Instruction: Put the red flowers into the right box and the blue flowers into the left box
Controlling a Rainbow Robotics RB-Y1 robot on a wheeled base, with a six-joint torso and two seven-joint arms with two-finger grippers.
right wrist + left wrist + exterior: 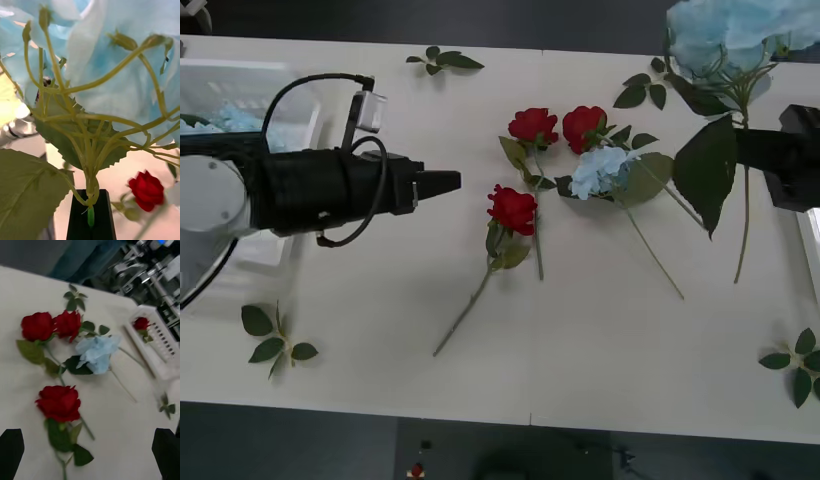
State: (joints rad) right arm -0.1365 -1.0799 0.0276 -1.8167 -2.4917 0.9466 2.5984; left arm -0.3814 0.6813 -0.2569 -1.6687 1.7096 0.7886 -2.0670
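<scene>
The right gripper (90, 213) was closed on the stem of a blue flower (725, 40), held up above the table's (580, 340) right end. The left gripper (90, 448) was wide open and empty, just before the left box (240, 80). Three red roses (513, 208) and another blue bloom (600, 170) lay in the middle. One rose (141, 323) lay in the right box (157, 352).

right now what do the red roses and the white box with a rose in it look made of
Red roses: apparently fabric petals, matte and soft-edged, on thin green stems that look plastic.
Right box: probably moulded plastic, smooth and white, with regular slots in its wall.
</scene>
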